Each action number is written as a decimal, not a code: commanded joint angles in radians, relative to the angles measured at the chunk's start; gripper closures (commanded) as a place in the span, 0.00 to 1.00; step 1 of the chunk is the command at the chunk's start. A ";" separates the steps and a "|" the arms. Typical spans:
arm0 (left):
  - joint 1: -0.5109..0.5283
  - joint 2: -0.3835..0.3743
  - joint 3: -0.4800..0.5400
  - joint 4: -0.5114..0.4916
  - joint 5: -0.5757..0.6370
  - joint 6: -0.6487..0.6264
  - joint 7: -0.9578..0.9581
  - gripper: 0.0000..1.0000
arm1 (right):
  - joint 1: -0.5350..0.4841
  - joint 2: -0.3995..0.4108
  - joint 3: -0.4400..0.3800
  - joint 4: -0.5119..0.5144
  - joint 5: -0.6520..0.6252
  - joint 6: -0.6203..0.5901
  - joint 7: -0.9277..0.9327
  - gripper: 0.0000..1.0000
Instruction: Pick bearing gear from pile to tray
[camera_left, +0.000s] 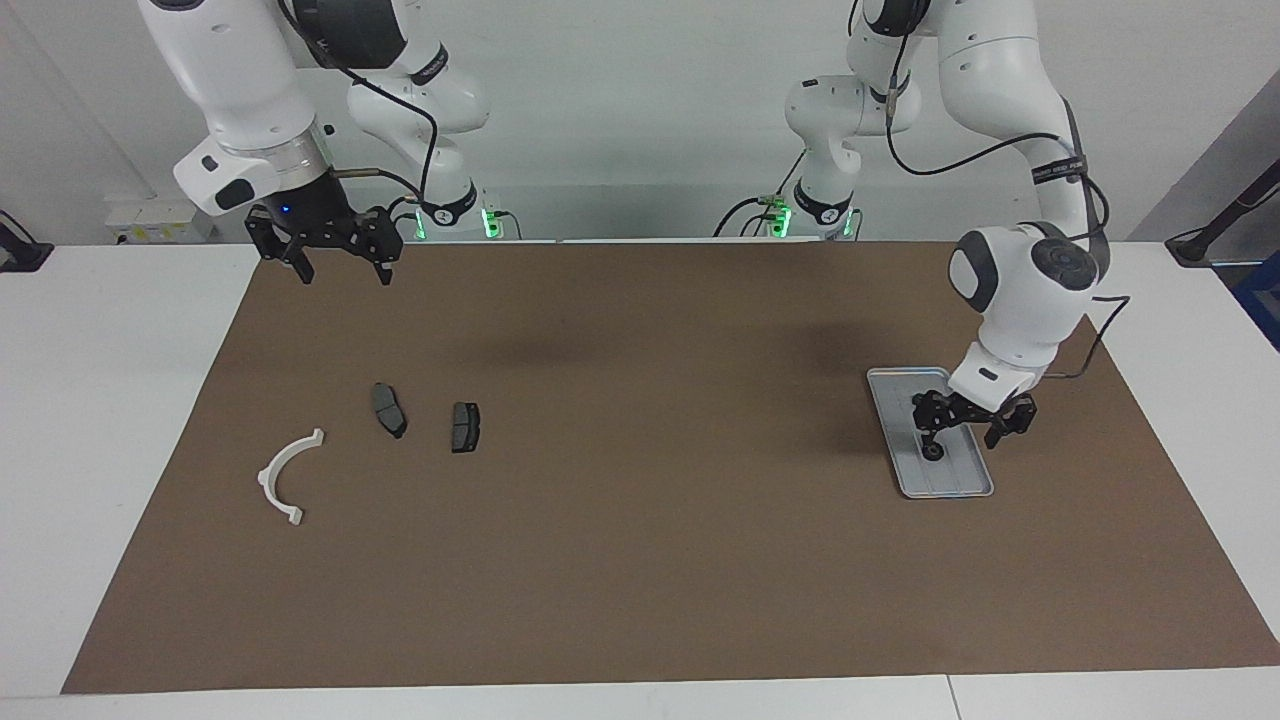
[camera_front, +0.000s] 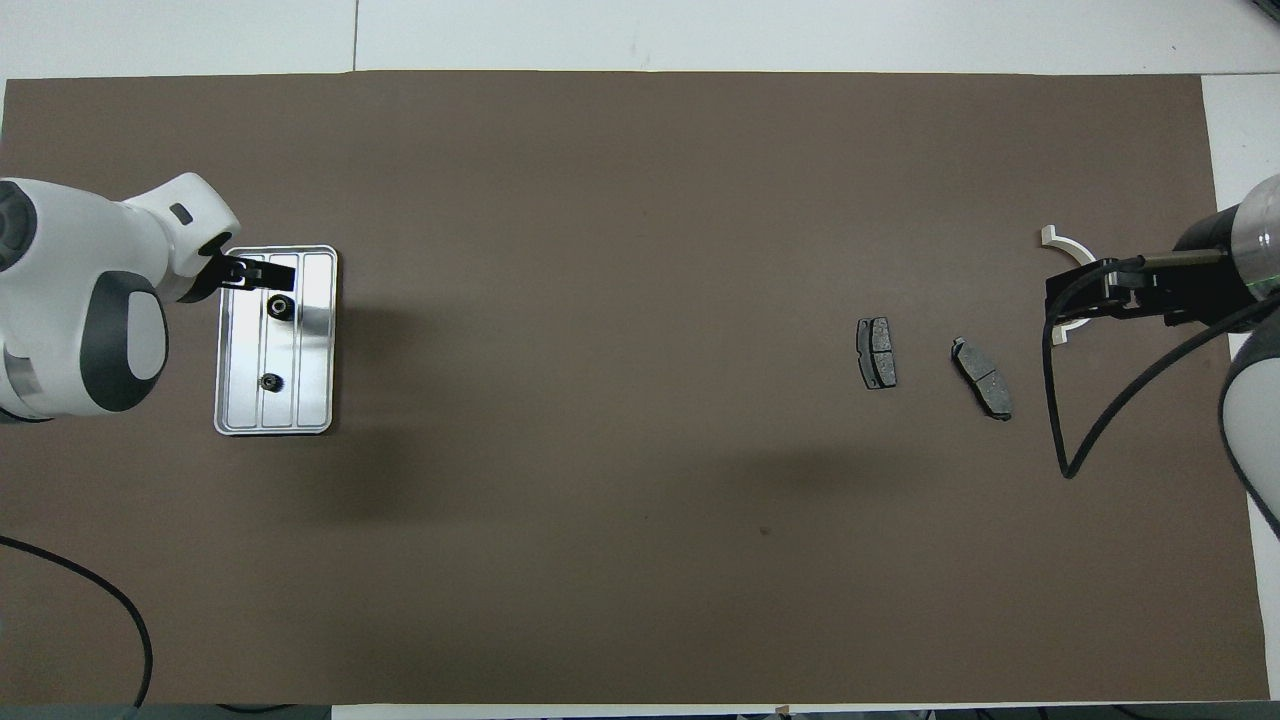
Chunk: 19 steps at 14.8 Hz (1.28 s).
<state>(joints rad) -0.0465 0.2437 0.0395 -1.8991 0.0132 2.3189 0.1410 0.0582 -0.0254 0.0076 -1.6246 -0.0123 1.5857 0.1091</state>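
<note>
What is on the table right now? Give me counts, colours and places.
tray: one, silver, on the mat at the left arm's end.
round parts: two, small, black, in the tray, apart from each other.
brake pads: two, dark grey, on the mat toward the right arm's end.
arc: one, white, on the mat beside the pads.
mat: one, brown, on the table.
table: one, white.
left end effector: open, over the tray.
right end effector: open, raised over the mat's edge, waiting.
</note>
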 joint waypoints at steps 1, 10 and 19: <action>-0.001 -0.099 0.005 0.064 -0.009 -0.137 -0.078 0.00 | -0.012 -0.011 0.008 -0.011 0.028 0.019 0.007 0.00; -0.027 -0.376 -0.044 0.167 -0.018 -0.577 -0.263 0.00 | -0.015 -0.010 0.008 -0.011 0.028 0.019 0.006 0.00; -0.033 -0.320 -0.052 0.273 -0.024 -0.737 -0.202 0.00 | -0.020 -0.010 0.008 -0.009 0.028 0.019 0.006 0.00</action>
<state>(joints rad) -0.0728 -0.0899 -0.0176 -1.6582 0.0005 1.6154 -0.0864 0.0546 -0.0255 0.0072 -1.6245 -0.0123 1.5858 0.1091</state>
